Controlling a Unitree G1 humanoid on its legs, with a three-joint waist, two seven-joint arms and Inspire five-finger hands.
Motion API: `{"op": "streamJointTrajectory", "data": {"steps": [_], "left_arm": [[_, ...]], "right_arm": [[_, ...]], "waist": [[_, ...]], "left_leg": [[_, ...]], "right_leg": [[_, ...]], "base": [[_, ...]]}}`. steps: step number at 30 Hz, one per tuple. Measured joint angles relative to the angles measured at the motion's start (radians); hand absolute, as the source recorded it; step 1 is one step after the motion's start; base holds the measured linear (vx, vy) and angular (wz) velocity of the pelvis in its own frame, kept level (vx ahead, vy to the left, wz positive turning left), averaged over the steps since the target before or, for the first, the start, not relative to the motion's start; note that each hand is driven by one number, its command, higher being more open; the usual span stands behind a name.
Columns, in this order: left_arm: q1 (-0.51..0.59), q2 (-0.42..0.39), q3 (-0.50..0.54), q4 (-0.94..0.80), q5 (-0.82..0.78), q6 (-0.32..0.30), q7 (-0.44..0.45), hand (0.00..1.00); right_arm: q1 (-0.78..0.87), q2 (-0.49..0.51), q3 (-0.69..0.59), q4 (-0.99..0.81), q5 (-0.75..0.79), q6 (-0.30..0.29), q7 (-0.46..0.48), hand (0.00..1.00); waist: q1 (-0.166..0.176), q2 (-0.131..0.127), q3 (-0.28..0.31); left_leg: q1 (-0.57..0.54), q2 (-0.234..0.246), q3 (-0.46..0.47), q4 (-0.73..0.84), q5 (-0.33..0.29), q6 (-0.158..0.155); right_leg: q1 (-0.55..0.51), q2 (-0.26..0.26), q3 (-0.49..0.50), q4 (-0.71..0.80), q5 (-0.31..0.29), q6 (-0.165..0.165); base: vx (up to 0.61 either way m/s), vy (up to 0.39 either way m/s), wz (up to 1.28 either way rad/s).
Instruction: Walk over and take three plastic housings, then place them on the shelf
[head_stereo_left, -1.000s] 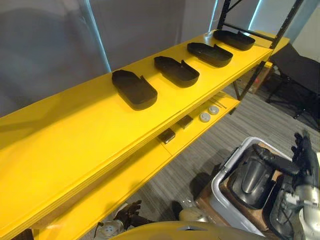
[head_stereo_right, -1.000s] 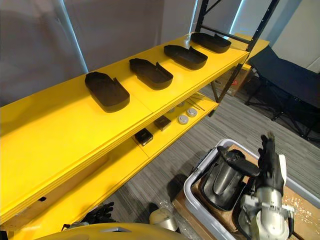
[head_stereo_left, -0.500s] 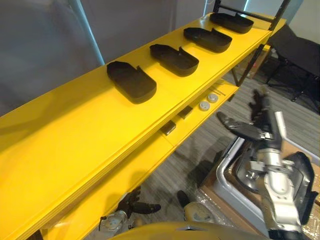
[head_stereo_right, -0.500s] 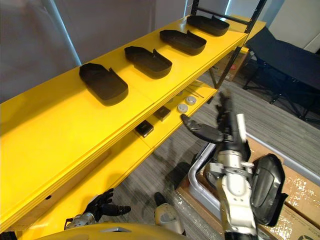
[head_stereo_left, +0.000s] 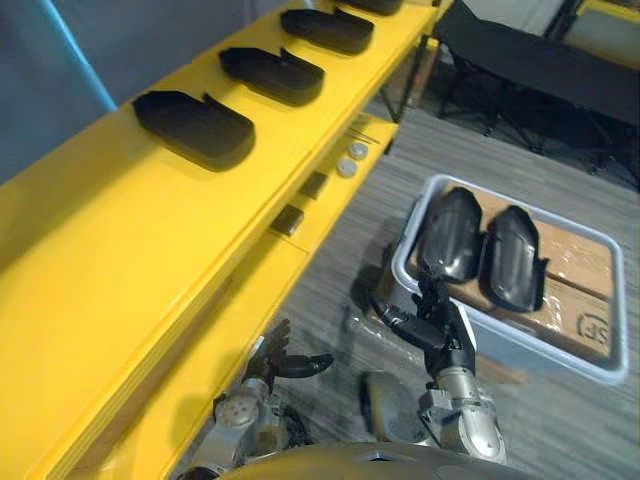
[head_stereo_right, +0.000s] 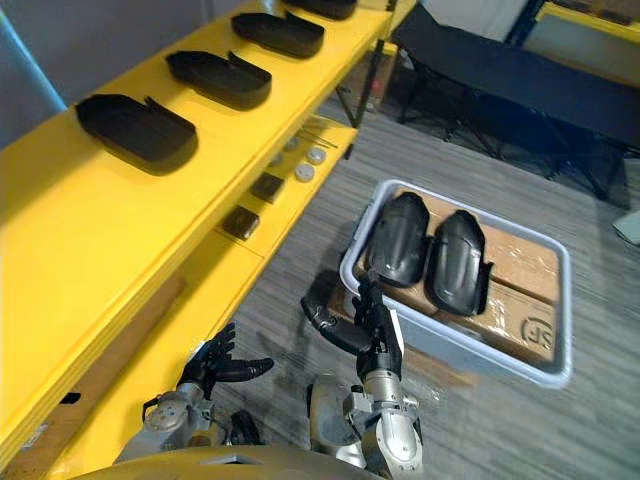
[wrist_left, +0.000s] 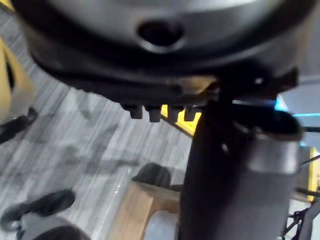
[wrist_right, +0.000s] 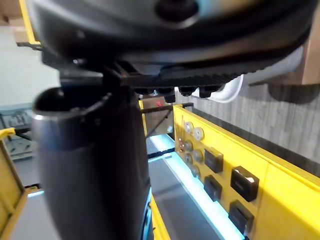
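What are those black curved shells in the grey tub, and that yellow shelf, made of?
The black curved shells look like moulded plastic: smooth, with a soft sheen. The yellow shelf seems painted board, perhaps wood or metal: flat, glossy, layered edge.

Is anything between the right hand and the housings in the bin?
Only the near wall of the bin: the right hand, open, sits just outside it at its near corner. The two housings lie uncovered inside.
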Motion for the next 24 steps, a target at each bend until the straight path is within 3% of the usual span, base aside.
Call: {"op": "streamJointTrajectory", "data": {"steps": [1, 3, 4, 5, 7, 9, 10, 11, 12, 13, 14, 15, 16, 18, 19, 21, 24], "left_arm": [[-0.005, 0.006, 0.000, 0.012, -0.001, 0.004, 0.001, 1.00], [0.006, 0.028, 0.002, 0.054, -0.042, 0.004, -0.001, 1.00], [0.017, 0.031, 0.003, 0.060, -0.048, 0.002, -0.001, 1.00], [0.034, 0.035, 0.003, 0.061, -0.048, -0.002, -0.002, 1.00], [0.057, 0.044, 0.015, 0.058, -0.045, -0.039, -0.018, 1.00], [0.063, 0.047, 0.022, 0.058, -0.055, -0.046, -0.025, 1.00], [0.052, 0.025, 0.022, 0.069, -0.090, -0.058, -0.024, 1.00], [0.052, -0.010, 0.020, 0.068, -0.123, -0.073, -0.019, 1.00], [0.050, -0.027, 0.020, 0.069, -0.150, -0.079, -0.010, 1.00], [0.049, -0.083, 0.004, 0.065, -0.206, -0.078, 0.001, 1.00], [0.070, -0.113, -0.014, 0.054, -0.247, -0.079, -0.010, 1.00], [0.087, -0.125, -0.019, 0.046, -0.265, -0.082, -0.028, 1.00], [0.090, -0.124, -0.013, 0.052, -0.268, -0.094, -0.042, 1.00], [0.106, -0.123, 0.042, 0.079, -0.277, -0.156, -0.069, 1.00], [0.108, -0.121, 0.059, 0.088, -0.283, -0.168, -0.070, 1.00], [0.104, -0.102, 0.098, 0.141, -0.284, -0.179, -0.079, 1.00], [0.094, -0.085, 0.099, 0.181, -0.284, -0.192, -0.107, 1.00]], "right_arm": [[-0.035, 0.001, 0.002, 0.034, 0.000, -0.009, -0.016, 1.00], [-0.157, 0.016, 0.012, 0.183, -0.001, -0.015, -0.104, 1.00], [-0.172, 0.022, 0.015, 0.205, -0.001, -0.015, -0.120, 1.00], [-0.177, 0.038, 0.019, 0.215, -0.009, -0.020, -0.139, 1.00], [-0.157, 0.057, 0.034, 0.215, -0.086, -0.025, -0.154, 1.00], [-0.129, 0.067, 0.047, 0.214, -0.138, -0.025, -0.143, 1.00], [-0.117, 0.055, 0.041, 0.216, -0.130, -0.025, -0.123, 1.00], [-0.118, 0.025, 0.032, 0.222, -0.096, -0.026, -0.100, 1.00], [-0.121, 0.007, 0.019, 0.222, -0.079, -0.027, -0.081, 1.00], [-0.126, -0.032, -0.011, 0.224, -0.054, -0.031, -0.057, 1.00], [-0.116, -0.055, -0.047, 0.224, -0.061, -0.031, -0.054, 1.00], [-0.103, -0.071, -0.075, 0.224, -0.057, -0.034, -0.057, 1.00], [-0.097, -0.078, -0.092, 0.224, -0.048, -0.039, -0.064, 1.00], [-0.082, -0.079, -0.119, 0.224, -0.007, -0.053, -0.074, 1.00], [-0.074, -0.079, -0.125, 0.224, -0.003, -0.058, -0.075, 1.00], [-0.071, -0.088, -0.148, 0.221, -0.012, -0.065, -0.078, 1.00], [-0.097, -0.090, -0.152, 0.221, -0.033, -0.063, -0.076, 1.00]], "waist": [[0.008, 0.007, 0.003], [0.038, 0.016, -0.002], [0.050, 0.019, -0.007], [0.062, 0.016, -0.013], [0.063, 0.019, -0.016], [0.059, -0.004, -0.038], [0.056, -0.009, -0.048], [0.056, 0.005, -0.049], [0.055, 0.021, -0.047], [0.032, 0.069, -0.026], [0.030, 0.076, -0.024], [0.029, 0.076, -0.022], [0.030, 0.077, -0.022], [0.032, 0.084, -0.025], [0.032, 0.087, -0.027], [0.033, 0.104, -0.035], [0.036, 0.098, -0.029]], "left_leg": [[-0.002, 0.008, 0.005, -0.011, 0.009, -0.004], [-0.003, 0.063, 0.037, -0.024, 0.039, -0.035], [-0.005, 0.078, 0.046, -0.023, 0.046, -0.045], [-0.014, 0.113, 0.054, -0.013, 0.063, -0.075], [-0.040, 0.162, 0.051, 0.005, 0.093, -0.114], [-0.075, 0.192, 0.038, 0.035, 0.117, -0.150], [-0.105, 0.210, 0.018, 0.053, 0.138, -0.172], [-0.113, 0.231, 0.004, 0.022, 0.177, -0.185], [-0.116, 0.243, -0.007, 0.002, 0.198, -0.188], [-0.113, 0.264, -0.056, -0.031, 0.238, -0.150], [-0.090, 0.254, -0.098, -0.042, 0.273, -0.135], [-0.056, 0.223, -0.156, -0.043, 0.259, -0.160], [-0.024, 0.176, -0.195, -0.033, 0.213, -0.191], [0.007, 0.084, -0.222, -0.014, 0.095, -0.181], [0.009, 0.066, -0.224, -0.023, 0.076, -0.178], [0.049, 0.023, -0.263, -0.127, 0.062, -0.184], [0.049, -0.013, -0.251, -0.172, 0.089, -0.180]], "right_leg": [[0.012, -0.028, -0.001, 0.032, -0.006, -0.011], [0.059, -0.149, -0.010, 0.061, -0.009, -0.030], [0.062, -0.170, -0.010, 0.055, 0.000, -0.039], [0.076, -0.201, -0.012, 0.023, 0.026, -0.041], [0.100, -0.209, -0.019, -0.049, 0.050, -0.008], [0.132, -0.213, -0.089, -0.180, 0.107, 0.083], [0.164, -0.213, -0.170, -0.245, 0.005, 0.217], [0.184, -0.187, -0.238, -0.318, -0.070, 0.254], [0.188, -0.166, -0.249, -0.344, -0.095, 0.238], [0.188, -0.118, -0.251, -0.340, -0.080, 0.216], [0.185, -0.102, -0.229, -0.336, -0.091, 0.196], [0.186, -0.093, -0.187, -0.340, -0.099, 0.180], [0.182, -0.091, -0.148, -0.341, -0.103, 0.171], [0.167, -0.066, -0.087, -0.346, -0.105, 0.151], [0.162, -0.060, -0.078, -0.348, -0.103, 0.148], [0.123, -0.051, -0.041, -0.356, -0.074, 0.168], [0.127, -0.079, -0.036, -0.430, -0.010, 0.191]], "base": [[-0.16, -0.210, -0.43], [-0.16, -0.235, -0.57], [-0.14, -0.302, -0.57], [-0.10, -0.347, -0.37], [-0.11, -0.499, -0.22], [-0.10, -0.518, -0.14], [-0.10, -0.549, -0.33], [-0.09, -0.543, -0.46], [-0.06, -0.494, -0.44], [-0.04, -0.349, -0.38], [-0.01, -0.385, -0.62], [0.00, -0.231, -0.95], [0.00, -0.156, -1.11], [0.00, -0.013, -0.97], [0.03, -0.023, -0.64], [0.02, -0.007, -0.47], [0.00, 0.094, -0.18]]}}
